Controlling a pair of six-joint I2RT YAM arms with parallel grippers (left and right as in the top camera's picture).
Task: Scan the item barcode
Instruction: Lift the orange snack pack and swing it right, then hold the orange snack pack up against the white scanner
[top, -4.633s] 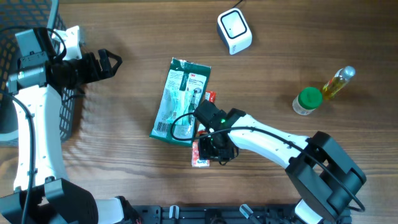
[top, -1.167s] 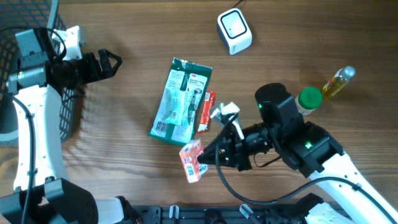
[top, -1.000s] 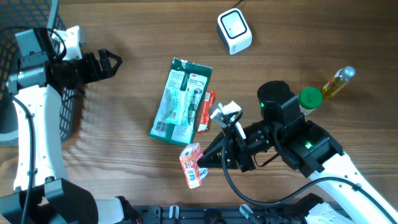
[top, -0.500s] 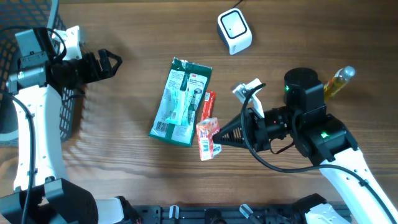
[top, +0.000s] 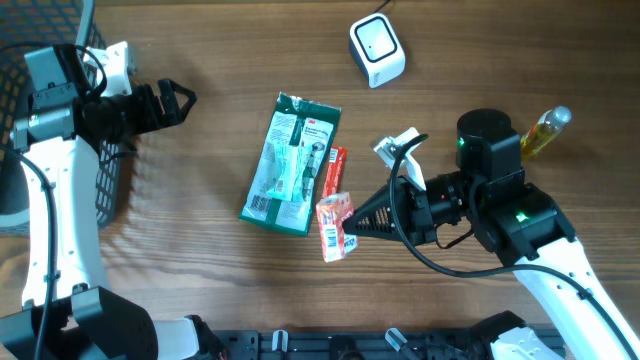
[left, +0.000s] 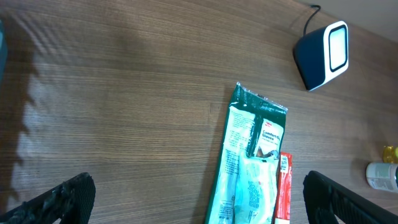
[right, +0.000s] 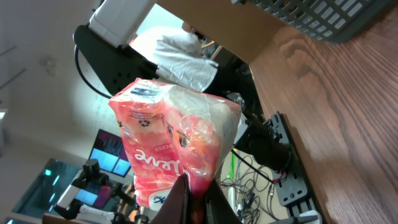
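Right gripper (top: 352, 228): closed on one end of a soft pink-red plastic packet (top: 335, 227). The packet sticks out past the fingertips. In the right wrist view the same packet (right: 177, 146) fills the middle of the frame, pinched from below, white lettering on its face. No barcode can be made out there. It appears to be held clear of the wooden table (top: 200, 270).

White-and-dark-blue barcode scanner (top: 377, 50): well apart from the right gripper, off to the side of the packet rather than facing it.

Just beyond the held packet, on the side away from the right gripper, a flat green plastic pack (top: 290, 160) lies on the table with a slim red stick packet (top: 332, 175) along its edge, touching or nearly so.

Behind the right gripper, past its wrist: a green-capped jar (top: 494, 163) and a yellow bottle (top: 543, 132), close together.

Left gripper (top: 180, 100): jaws fully apart, holding nothing, just beside a grey-blue plastic basket (top: 110, 190). Its fingers (left: 59, 198) frame the green pack (left: 249, 168) and the scanner (left: 323, 46), both well ahead of it.
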